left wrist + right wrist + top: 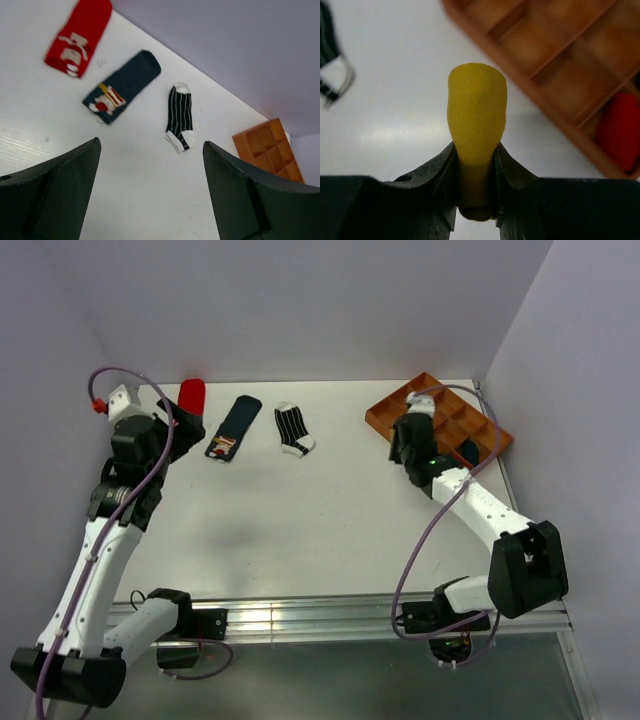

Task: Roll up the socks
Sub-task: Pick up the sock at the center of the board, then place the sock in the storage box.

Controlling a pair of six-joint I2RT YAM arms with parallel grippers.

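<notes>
Three socks lie flat in a row at the table's back left: a red sock with white marks [192, 395] [80, 35], a navy sock with a patch [234, 428] [122, 86] and a black-and-white striped sock [293, 428] [180, 117]. My left gripper [185, 426] [150, 145] hovers near the red and navy socks, open and holding nothing. My right gripper [408, 432] [476, 147] is shut on a rolled mustard yellow sock [477, 110], held just left of the wooden tray [385, 418] [532, 92]. A red sock [620, 130] sits in one tray compartment.
The orange-brown tray with several compartments stands at the back right, and a dark item [466, 451] lies in one of them. Grey walls close the table at the back and on both sides. The striped sock's edge [330, 60] shows left of my right gripper.
</notes>
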